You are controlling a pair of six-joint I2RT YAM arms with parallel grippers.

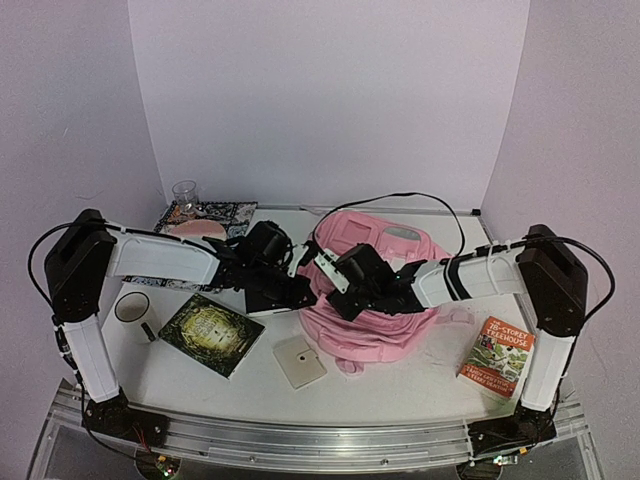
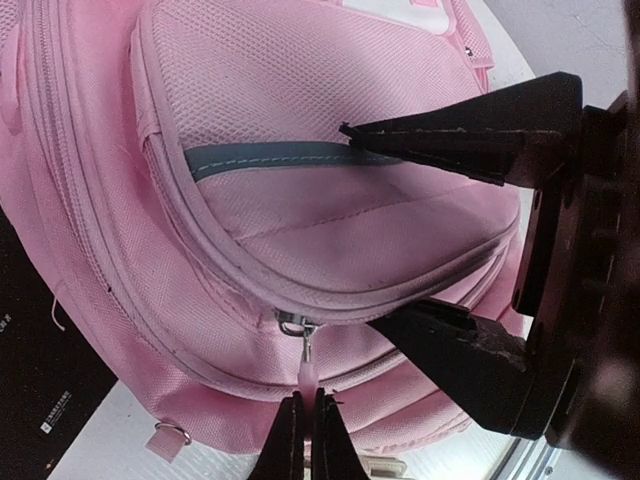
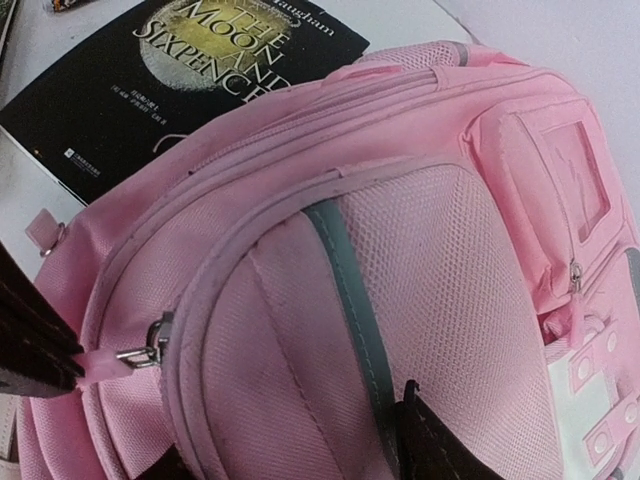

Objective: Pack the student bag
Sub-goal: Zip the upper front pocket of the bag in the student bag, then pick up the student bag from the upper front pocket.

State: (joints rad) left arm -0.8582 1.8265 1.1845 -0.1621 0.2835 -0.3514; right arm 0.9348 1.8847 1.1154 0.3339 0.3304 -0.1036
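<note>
At centre-right of the table (image 1: 400, 385), the student bag (image 1: 375, 335) lies flat with its pockets facing up, partly over a black book (image 3: 200, 90). Left gripper: pressed together on the pink zip pull (image 3: 105, 360). The pull hangs from a metal slider (image 3: 152, 345) on the zip track just outside the mesh-faced front pocket (image 3: 440, 270). Right gripper: spread wide and straddling that pocket, with one tip at the grey strip (image 2: 270, 158) and the other finger lying close to the slider. I cannot confirm whether either finger bears on the fabric. Assessment: the step in hand is unzipping a compartment. The zip looks closed and I see nothing inside the bag, so I judge the packing to be at an early stage. Next move: I would draw the pull along the curved track without letting the tab slip from the pinch. Meanwhile the right arm would press down to brace the soft bag, so that it does not drag across the table with the pull.
</note>
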